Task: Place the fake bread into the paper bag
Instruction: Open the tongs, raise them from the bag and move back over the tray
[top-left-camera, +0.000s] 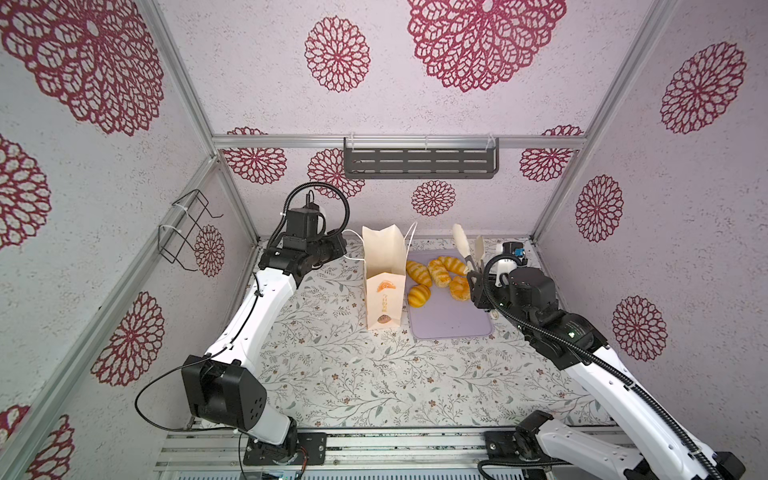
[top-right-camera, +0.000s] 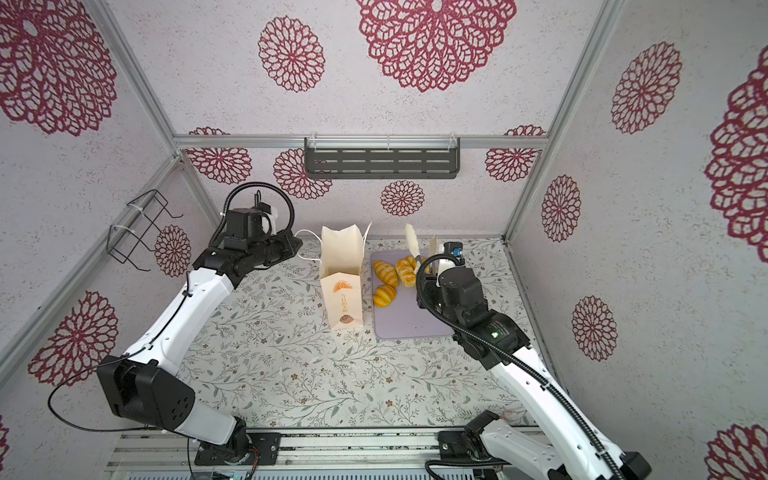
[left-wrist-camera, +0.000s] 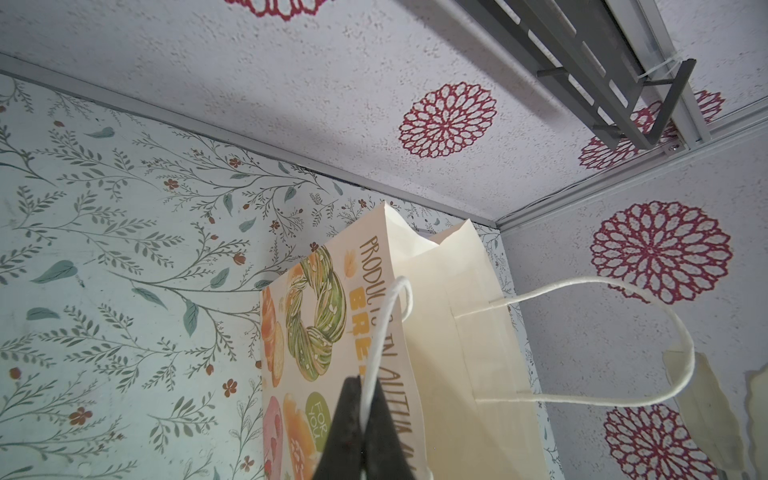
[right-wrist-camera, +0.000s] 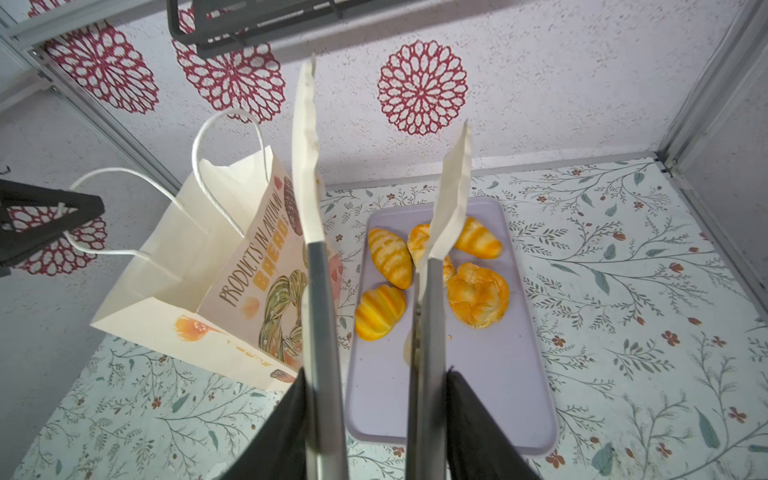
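— Starting at right gripper (right-wrist-camera: 374, 399): closed around tongs (right-wrist-camera: 320, 311), ends spread and raised.
— And beyond?
— Fake bread (right-wrist-camera: 478, 295) just ahead, below those ends, on lilac tray (right-wrist-camera: 478, 395); nearer this arm.
— Long axis?
— Striped roll (right-wrist-camera: 390, 257) slantwise to the tongs. Paper bag (right-wrist-camera: 174, 266) upright beside tray, toward left gripper (left-wrist-camera: 365, 382), pinched shut on cord handle (left-wrist-camera: 376, 345).

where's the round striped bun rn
In both top views the round striped bun lies on the lilac tray, near the centre of the view, just right of the paper bag, with a long striped roll just behind it.
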